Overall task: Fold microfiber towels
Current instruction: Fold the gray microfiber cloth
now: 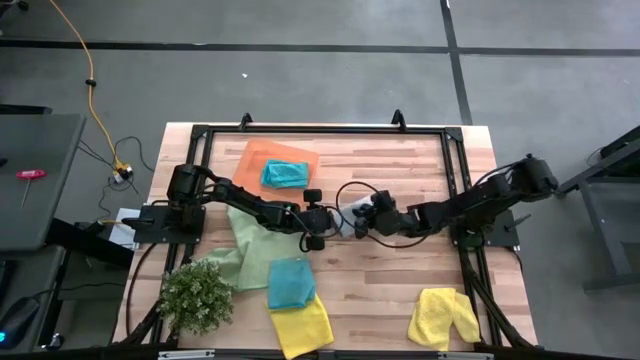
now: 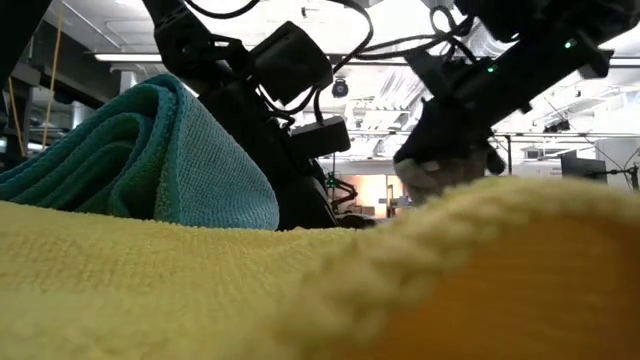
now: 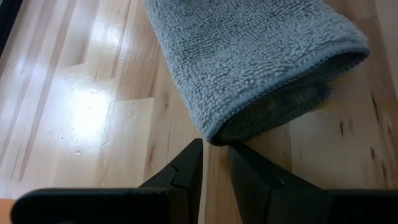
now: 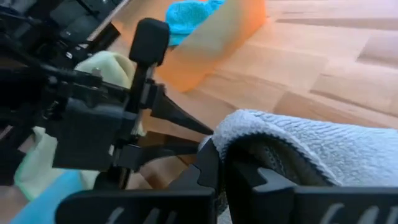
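A grey towel (image 3: 261, 56), folded double, hangs above the wooden table (image 1: 400, 270) near its middle (image 1: 345, 221). My right gripper (image 4: 227, 168) comes from the table's right and is shut on it. My left gripper (image 3: 214, 152) comes from the left, slanting down. Its fingers stand a narrow gap apart with bare wood between them, the tips right at the towel's folded corner (image 3: 217, 134). A teal towel (image 1: 283, 175) lies on the orange tray (image 1: 255, 155). A light green towel (image 1: 255, 250), a second teal towel (image 1: 290, 283) and two yellow towels (image 1: 300, 325) (image 1: 445, 318) lie toward the near edge. My left gripper: I cannot tell whether its fingertips touch the towel's corner. My right gripper pinches the grey towel between its two fingers at the folded edge (image 4: 239, 134) on the towel's right side, slanting down from the table's right. The cloth curls up over the fingers (image 4: 208, 165); the rest (image 4: 336, 149) hangs above the table.
A small bushy green plant (image 1: 197, 295) stands at the near left corner. A black frame (image 1: 320, 130) rims the table. In the low view a yellow towel (image 2: 200, 290) and a teal towel (image 2: 150, 160) fill the foreground. Bare wood lies between the two yellow towels.
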